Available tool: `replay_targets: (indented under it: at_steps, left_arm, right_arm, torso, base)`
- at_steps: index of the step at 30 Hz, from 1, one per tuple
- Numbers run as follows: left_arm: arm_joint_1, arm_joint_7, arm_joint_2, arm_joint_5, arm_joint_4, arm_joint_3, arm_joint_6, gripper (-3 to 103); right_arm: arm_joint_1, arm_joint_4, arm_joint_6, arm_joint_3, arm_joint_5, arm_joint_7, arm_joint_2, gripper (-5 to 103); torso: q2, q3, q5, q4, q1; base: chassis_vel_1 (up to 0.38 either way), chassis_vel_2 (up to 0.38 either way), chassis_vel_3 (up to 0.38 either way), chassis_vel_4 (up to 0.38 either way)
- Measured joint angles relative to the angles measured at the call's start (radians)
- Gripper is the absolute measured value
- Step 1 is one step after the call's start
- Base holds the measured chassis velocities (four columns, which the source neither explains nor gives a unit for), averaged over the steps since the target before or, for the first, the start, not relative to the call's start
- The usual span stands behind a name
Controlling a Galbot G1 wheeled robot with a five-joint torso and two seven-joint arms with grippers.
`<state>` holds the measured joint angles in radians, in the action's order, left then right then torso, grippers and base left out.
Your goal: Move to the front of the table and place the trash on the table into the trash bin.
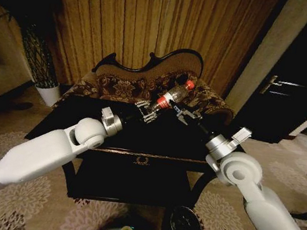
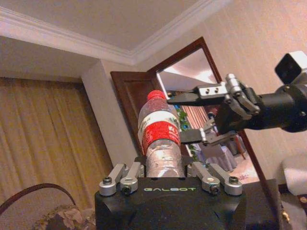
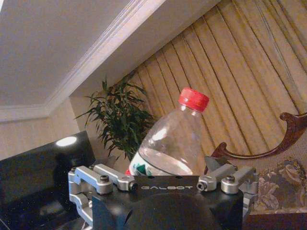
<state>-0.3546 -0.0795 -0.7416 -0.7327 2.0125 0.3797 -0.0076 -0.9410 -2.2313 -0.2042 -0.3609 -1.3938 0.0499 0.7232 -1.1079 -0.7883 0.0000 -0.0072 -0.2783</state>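
I see the left gripper (image 1: 149, 112) clenched on the base of the clear bottle (image 1: 171, 96), which it holds tilted above the far side of the black table (image 1: 136, 147), red cap pointing toward the floral sofa (image 1: 128, 87). My right gripper (image 1: 186, 114) sits just beside the bottle with its fingers (image 2: 189, 98) spread apart, gripping nothing. The trash bin (image 1: 185, 225) stands on the carpet by the table's front right corner

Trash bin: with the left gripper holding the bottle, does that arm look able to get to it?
Probably not: the trash bin stands open-topped on the floor before the table on the right arm's side, and the left gripper with the bottle must swing past the table's front edge.
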Motion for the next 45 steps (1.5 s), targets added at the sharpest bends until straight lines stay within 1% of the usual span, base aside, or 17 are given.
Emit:
replay_targets:
  at_steps: [18,20,22,23,24,25,28,29,30,31,33,34,36,38,41,44,45]
  left_arm:
    - [0.040,0.011,-0.018,0.002,0.013,0.073,0.007,34]
    - [0.044,0.011,-0.016,0.002,0.014,0.077,0.007,32]
    - [0.046,0.011,-0.010,0.002,0.018,0.083,0.006,32]
    - [0.046,0.011,-0.010,0.002,0.018,0.083,0.006,32]
    - [0.045,0.011,-0.008,0.002,0.019,0.083,0.005,32]
    - [0.045,0.011,-0.008,0.002,0.019,0.082,0.005,32]
    - [0.042,0.010,-0.003,0.002,0.022,0.081,0.005,32]
    - [0.042,0.010,-0.003,0.002,0.022,0.081,0.005,32]
    - [0.042,0.010,-0.001,0.002,0.022,0.082,0.005,32]
    - [0.042,0.010,-0.001,0.002,0.022,0.082,0.005,32]
    - [0.042,0.009,0.001,0.002,0.025,0.083,0.005,32]
    - [0.042,0.009,0.001,0.002,0.025,0.083,0.005,32]
    - [0.037,0.009,0.004,0.003,0.028,0.083,0.006,32]
    - [0.036,0.008,0.004,0.003,0.028,0.083,0.006,32]
    - [0.033,0.005,0.006,0.003,0.029,0.081,0.006,32]
    - [0.032,0.005,0.007,0.003,0.031,0.080,0.006,32]
    - [0.031,0.005,0.007,0.003,0.032,0.080,0.006,30]
  right_arm:
    - [0.003,-0.002,-0.001,0.009,0.016,-0.001,-0.009,100]
    - [0.002,-0.004,-0.001,0.009,0.016,-0.001,-0.009,103]
    - [-0.002,-0.006,-0.002,0.009,0.020,0.000,-0.010,95]
    - [-0.002,-0.006,-0.002,0.009,0.020,0.000,-0.010,95]
    - [-0.004,-0.007,-0.002,0.008,0.022,0.001,-0.010,90]
    - [-0.004,-0.007,-0.002,0.007,0.023,0.001,-0.010,90]
    - [-0.006,-0.011,-0.002,0.005,0.024,0.002,-0.011,73]
    - [-0.006,-0.011,-0.002,0.005,0.024,0.002,-0.011,73]
    - [-0.006,-0.013,-0.001,0.004,0.025,0.002,-0.011,68]
    - [-0.006,-0.013,-0.001,0.004,0.025,0.002,-0.011,68]
    - [-0.007,-0.015,-0.001,0.005,0.028,0.002,-0.011,60]
    - [-0.007,-0.015,-0.001,0.005,0.028,0.002,-0.011,60]
    - [-0.008,-0.018,-0.002,0.005,0.030,0.001,-0.011,50]
    - [-0.009,-0.019,-0.002,0.004,0.030,0.001,-0.011,50]
    - [-0.015,-0.021,-0.002,0.002,0.035,0.000,-0.013,41]
    - [-0.019,-0.022,-0.002,0.000,0.038,0.000,-0.013,38]
    - [-0.020,-0.023,-0.002,0.000,0.039,-0.001,-0.013,37]
  torso:
    - [0.000,0.000,-0.0001,0.0000,0.000]
    - [0.000,0.000,-0.0001,0.0000,0.000]
    - [0.000,0.000,0.0000,0.0000,0.000]
    - [0.000,0.000,0.0000,0.0000,0.000]
    - [0.000,0.000,-0.0001,0.0000,0.000]
    - [0.000,0.000,-0.0001,0.0001,0.000]
    - [0.000,0.000,-0.0001,0.0000,0.000]
    - [0.000,0.000,-0.0001,0.0000,0.000]
    - [0.000,0.000,-0.0001,0.0000,0.000]
    - [0.000,0.000,-0.0001,0.0000,0.000]
    - [0.000,0.000,-0.0001,0.0000,0.000]
    - [0.000,0.000,-0.0001,0.0000,0.000]
    - [0.000,0.000,0.0000,0.0001,0.000]
    - [0.000,0.000,-0.0001,0.0001,0.000]
    - [0.000,0.000,-0.0001,0.0000,0.000]
    - [0.000,0.000,-0.0001,0.0000,0.000]
    - [0.000,0.000,-0.0001,0.0000,0.000]
  base:
    - [0.000,0.000,0.000,0.000]
    - [0.000,0.000,0.000,0.000]
    - [0.000,0.000,0.000,0.000]
    - [0.000,0.000,0.000,0.000]
    - [0.000,0.000,0.000,0.000]
    - [0.000,0.000,0.000,0.000]
    - [0.000,0.000,0.000,0.000]
    - [0.000,0.000,0.000,0.000]
    - [0.000,0.000,0.000,0.000]
    - [0.000,0.000,0.000,0.000]
    - [0.000,0.000,0.000,0.000]
    - [0.000,0.000,0.000,0.000]
    - [0.000,0.000,0.000,0.000]
    - [0.000,0.000,0.000,0.000]
    - [0.000,0.000,0.000,0.000]
    - [0.000,0.000,0.000,0.000]
    - [0.000,0.000,0.000,0.000]
